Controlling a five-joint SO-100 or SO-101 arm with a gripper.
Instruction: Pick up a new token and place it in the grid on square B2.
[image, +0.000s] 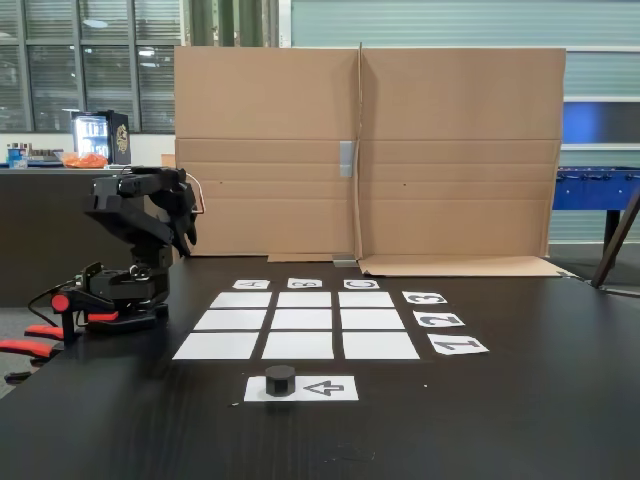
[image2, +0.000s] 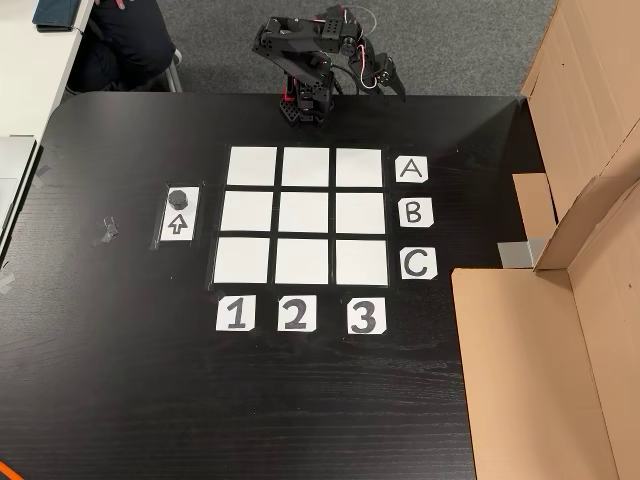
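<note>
The arm sits folded at the twelve o'clock edge of the black bench (image2: 120, 400) in the top-down fixed view, its gripper (image2: 385, 82) tucked up and hanging well clear of everything. I cannot tell whether the fingers are parted or closed; they hold nothing that I can see.

The grid (image2: 307, 215) lies bare, all nine white cells unoccupied, with square B2 (image2: 304, 212) dead centre. The token (image2: 180, 198) stands at nine o'clock from the grid, on the top end of the arrow strip (image2: 178, 226), well apart from the cells.

So the pick is not yet begun. I judge the arm has to unfold and reach out across to the strip, come down over the puck from above with the fingers wide, and close low on its faceted sides, since it is short and offers little height to grip. Then lift clear before swinging over to the centre cell.

The big cardboard screen (image: 365, 150) stands past the letter labels (image2: 413, 212), at three o'clock, away from the route. The number labels (image2: 294, 314) sit at six o'clock. Nothing lies between the arm and the token.
</note>
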